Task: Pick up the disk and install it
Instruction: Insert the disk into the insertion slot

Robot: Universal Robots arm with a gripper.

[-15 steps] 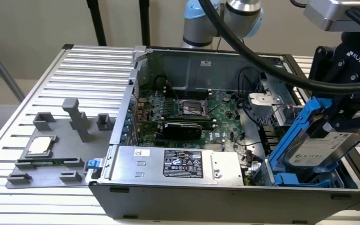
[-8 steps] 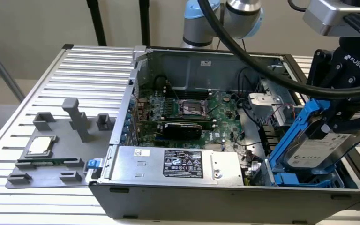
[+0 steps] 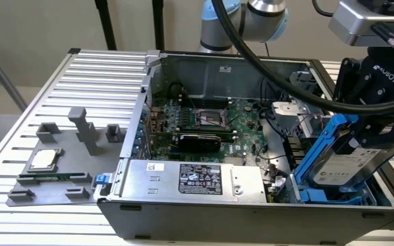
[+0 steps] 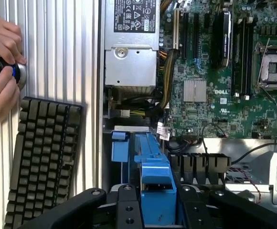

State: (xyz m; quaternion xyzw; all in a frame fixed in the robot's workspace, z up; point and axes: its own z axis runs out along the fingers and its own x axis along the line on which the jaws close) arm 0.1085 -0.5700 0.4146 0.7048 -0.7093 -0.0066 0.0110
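A robotics lab or test workshop: a ribbed aluminium desk (image 3: 94,66) carries an opened computer case (image 3: 252,218) with its motherboard (image 3: 241,115) bare, a grey parts fixture (image 3: 46,193) and a black keyboard (image 4: 43,157), beneath a robot arm (image 3: 266,15).

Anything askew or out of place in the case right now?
The disk is tilted steeply, one end down in the corner of the computer case at the exterior view's right. The gripper is clamped on its blue frame, so it is not seated flat. A person's hands are near the keyboard.
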